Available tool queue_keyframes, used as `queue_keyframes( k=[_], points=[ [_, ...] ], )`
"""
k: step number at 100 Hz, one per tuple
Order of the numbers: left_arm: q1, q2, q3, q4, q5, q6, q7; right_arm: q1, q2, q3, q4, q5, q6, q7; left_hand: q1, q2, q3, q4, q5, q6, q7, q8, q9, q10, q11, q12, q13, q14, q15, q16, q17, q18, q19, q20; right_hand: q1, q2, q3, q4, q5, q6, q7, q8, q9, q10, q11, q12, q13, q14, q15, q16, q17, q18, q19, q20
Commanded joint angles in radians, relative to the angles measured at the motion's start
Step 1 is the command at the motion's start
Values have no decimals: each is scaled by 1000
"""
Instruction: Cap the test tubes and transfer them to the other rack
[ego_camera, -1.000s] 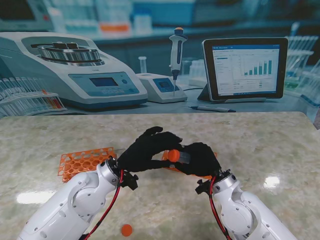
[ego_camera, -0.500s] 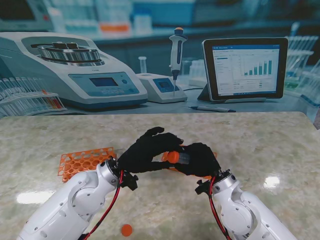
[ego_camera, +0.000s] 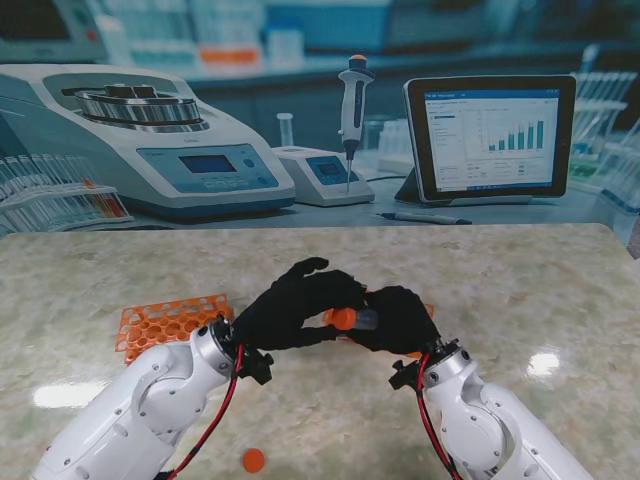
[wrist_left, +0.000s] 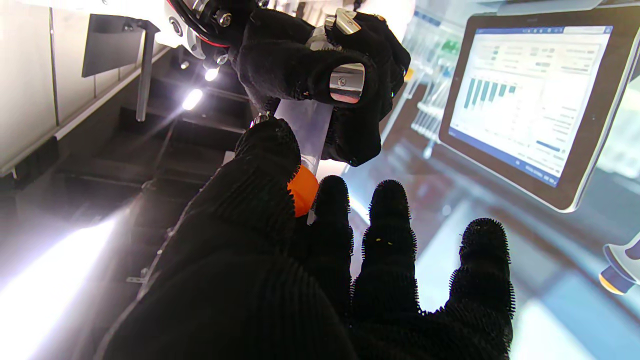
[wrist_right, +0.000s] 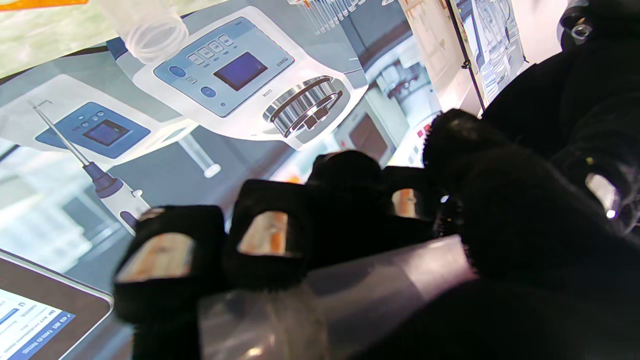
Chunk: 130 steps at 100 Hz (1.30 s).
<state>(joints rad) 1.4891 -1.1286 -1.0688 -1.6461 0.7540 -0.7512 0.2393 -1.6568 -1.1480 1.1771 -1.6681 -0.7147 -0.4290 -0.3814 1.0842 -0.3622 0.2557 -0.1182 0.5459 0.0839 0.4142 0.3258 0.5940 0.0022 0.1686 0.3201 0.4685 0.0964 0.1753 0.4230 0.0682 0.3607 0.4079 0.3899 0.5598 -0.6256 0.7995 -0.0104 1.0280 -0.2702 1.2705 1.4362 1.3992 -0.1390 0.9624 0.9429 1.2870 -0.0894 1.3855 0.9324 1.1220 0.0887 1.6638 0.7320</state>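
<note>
Above the table's middle my two black-gloved hands meet. My right hand (ego_camera: 400, 318) is shut on a clear test tube (ego_camera: 366, 318), held sideways with its mouth toward my left hand (ego_camera: 295, 305). The tube's clear wall (wrist_right: 380, 285) runs under the curled right fingers (wrist_right: 265, 235). My left hand pinches an orange cap (ego_camera: 344, 318) between thumb and forefinger, right at the tube's mouth; in the left wrist view the cap (wrist_left: 301, 190) touches the tube (wrist_left: 307, 131). An orange rack (ego_camera: 165, 322) lies flat on the table to the left. A second orange rack (ego_camera: 425, 313) is mostly hidden behind my right hand.
A loose orange cap (ego_camera: 253, 460) lies on the marble table (ego_camera: 520, 290) near me, between my forearms. Another open clear tube (wrist_right: 145, 25) shows in the right wrist view. The backdrop shows a centrifuge (ego_camera: 150, 140), a pipette (ego_camera: 352, 110) and a tablet (ego_camera: 490, 135).
My left hand has shifted slightly at the tube's mouth, and the orange cap shows a little less. Both arms stay almost where they were.
</note>
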Motion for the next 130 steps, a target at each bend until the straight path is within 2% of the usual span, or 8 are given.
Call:
queue_keyframes(
  k=[1, 4, 12, 45, 63, 77, 92, 130],
  points=[
    [6, 2, 1, -13, 4, -8, -5, -3, -4, -3, -9, 4, 3, 4, 207, 108, 377, 57, 72, -434, 157, 35, 11, -9, -8, -22, 3, -5, -17, -15, -10, -11, -16, -3, 24, 23, 12, -17, 11, -64, 41, 27, 17, -4, -9, 15, 34, -60, 25, 11, 22, -9, 43, 2],
    [6, 3, 0, -13, 5, -9, -5, -3, -4, -3, -9, 4, 3, 5, 207, 109, 382, 56, 71, -436, 158, 36, 13, -38, -6, -21, 4, -6, -16, -16, -10, -11, -16, -4, 24, 24, 12, -17, 11, -64, 41, 27, 17, -4, -9, 16, 34, -60, 25, 11, 22, -9, 43, 2],
    [6, 3, -2, -14, 7, -13, -6, -2, -4, -3, -9, 5, 4, 6, 207, 104, 405, 53, 71, -442, 164, 38, 11, -9, -6, -23, 2, -4, -18, -18, -10, -11, -15, -6, 24, 24, 12, -17, 11, -64, 41, 27, 17, -4, -9, 16, 34, -60, 25, 11, 22, -10, 43, 2],
    [18, 6, -16, -23, 11, -28, -15, 0, -4, -4, -10, 9, 5, 10, 207, 111, 415, 42, 81, -449, 181, 46, 12, -24, -7, -25, -3, 0, -20, -23, -13, -12, -16, -11, 23, 25, 11, -17, 11, -64, 41, 27, 16, -5, -9, 16, 34, -60, 24, 11, 22, -8, 43, 2],
    [28, 7, -21, -32, -5, -42, -30, 0, -4, -5, -9, 10, 5, 10, 207, 131, 285, 53, 72, -428, 150, 31, 4, -4, -14, -27, -9, 3, -23, -26, -17, -11, -20, -13, 25, 25, 11, -17, 10, -67, 41, 28, 16, -5, -9, 16, 34, -60, 24, 10, 22, -9, 42, 2],
    [31, 7, -21, -37, -13, -48, -37, -1, -4, -4, -10, 9, 4, 10, 201, 158, 92, 94, 52, -386, 86, -2, -4, -5, -19, -26, -12, 6, -24, -25, -15, -11, -21, -8, 24, 24, 10, -17, 10, -67, 40, 28, 16, -5, -9, 16, 34, -59, 23, 10, 22, -9, 42, 2],
    [25, 7, -13, -37, -23, -44, -45, -2, -4, -5, -11, 8, 1, 10, 173, 167, -6, 113, 40, -363, 54, -17, -6, -3, -18, -20, -2, 3, -11, -8, -11, -10, -16, -3, 25, 24, 11, -17, 10, -67, 40, 28, 16, -5, -9, 16, 34, -59, 23, 10, 22, -9, 42, 2],
    [5, 8, 3, -32, -30, -10, -51, -3, -3, -7, -12, 6, -5, 9, 145, 150, -54, 120, 54, -323, 28, -32, 2, -2, -6, 2, 35, -4, 44, 65, 12, -16, 35, 32, 21, 21, 12, -18, 11, -68, 40, 28, 15, -4, -9, 16, 34, -58, 22, 9, 22, -8, 42, 2]
  ],
)
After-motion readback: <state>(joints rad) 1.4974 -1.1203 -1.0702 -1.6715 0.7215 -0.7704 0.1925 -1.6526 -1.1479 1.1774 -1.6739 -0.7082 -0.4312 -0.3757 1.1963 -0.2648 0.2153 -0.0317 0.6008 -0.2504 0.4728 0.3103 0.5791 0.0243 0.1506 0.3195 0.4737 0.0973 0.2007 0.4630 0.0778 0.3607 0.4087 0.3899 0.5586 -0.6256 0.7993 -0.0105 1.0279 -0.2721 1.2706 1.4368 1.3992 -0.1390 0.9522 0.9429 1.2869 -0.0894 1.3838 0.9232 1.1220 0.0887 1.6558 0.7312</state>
